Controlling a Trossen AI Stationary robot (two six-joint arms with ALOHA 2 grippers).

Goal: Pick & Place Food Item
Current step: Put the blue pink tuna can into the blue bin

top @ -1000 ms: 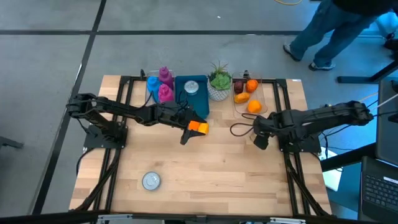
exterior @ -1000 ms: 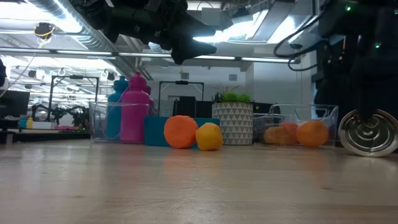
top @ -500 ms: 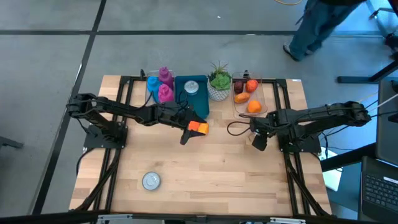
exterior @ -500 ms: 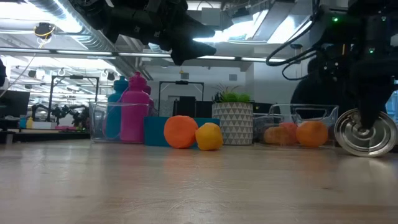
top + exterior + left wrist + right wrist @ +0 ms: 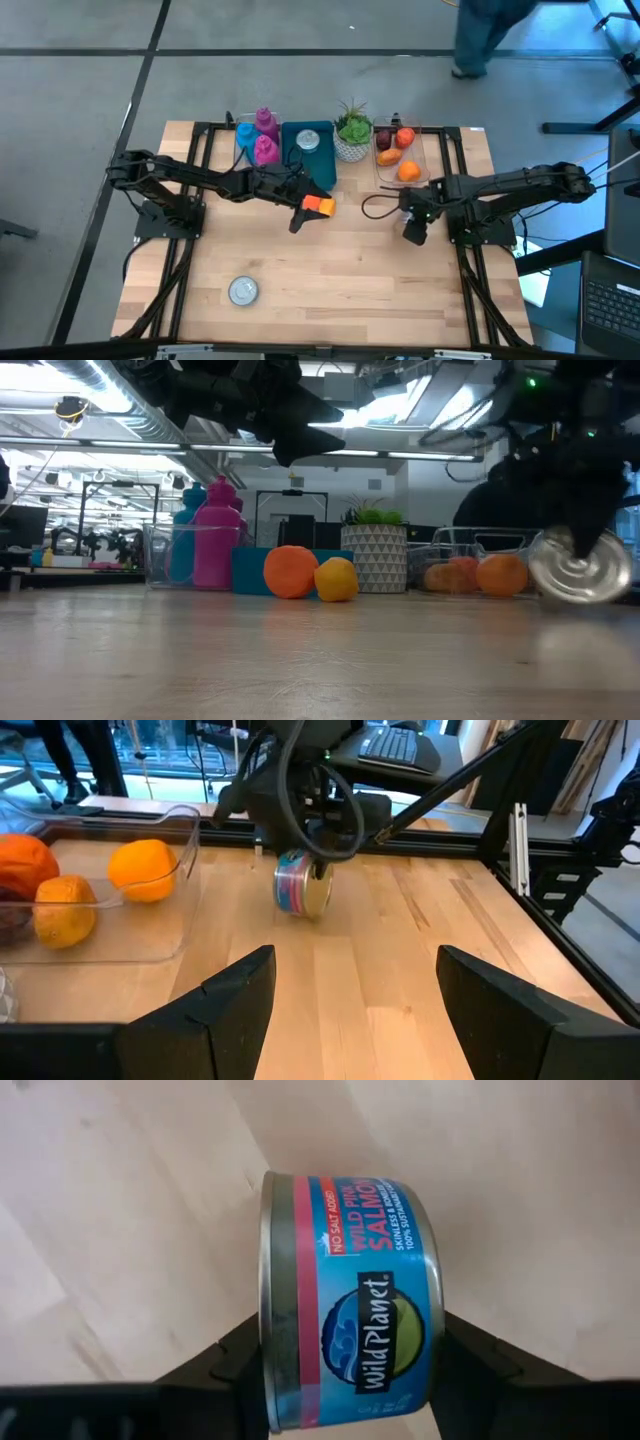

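Dark right gripper (image 5: pixel 318 870) apparently clamps tilted salmon can (image 5: pixel 345 1300).

Bright overhead ceiling strip lights (image 5: pixel 250 452) glare; below them, the round silver tin can (image 5: pixel 580 567) is motion-blurred.

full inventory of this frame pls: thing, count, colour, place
salmon can: 1, blue-and-red label, on its side between the right gripper's fingers, lifted off the table
second can: 1, silver, upright, table's near left
loose fruit: 2, orange and yellow-orange, side by side under the left gripper
clear fruit tray: 1, far right, holding oranges and a dark fruit
bottles: pink and blue, clear bin, far left
teal box: 1, far centre
potted plant: 1, green, patterned white pot
person: 1, legs only, beyond table
left gripper: open, hovering mid-table
right gripper: right of centre, shut on can
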